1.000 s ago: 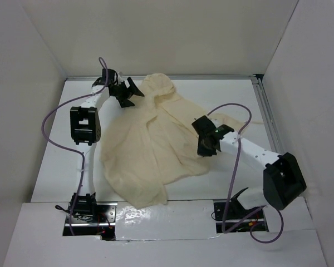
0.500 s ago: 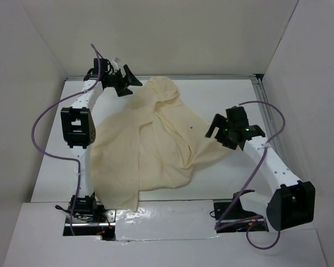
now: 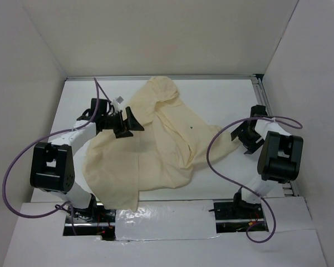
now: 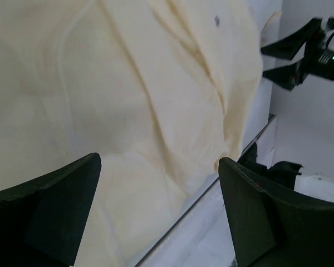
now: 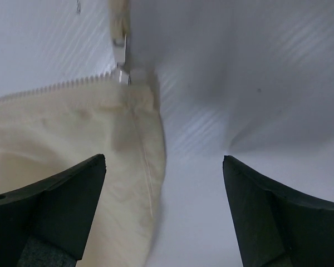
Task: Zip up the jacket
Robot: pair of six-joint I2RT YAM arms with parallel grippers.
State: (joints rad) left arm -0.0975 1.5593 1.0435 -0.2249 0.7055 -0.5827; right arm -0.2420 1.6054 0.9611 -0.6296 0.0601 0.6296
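Lining up: jacket (image 3: 156,158) lies crumpled beneath left gripper (image 4: 158,161), jaws apart, empty. Right gripper (image 5: 164,161) also apart and empty, with the hem corner ahead-left. Pinch fabric beside zipper end (image 5: 121,75), not teeth; keep tape flat.

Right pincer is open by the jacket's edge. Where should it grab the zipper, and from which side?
Probably the metal zipper end, where the toothed edge of the jacket meets its corner. It lies flat at the fabric's outer edge, so bring the right pincer in from the table side.
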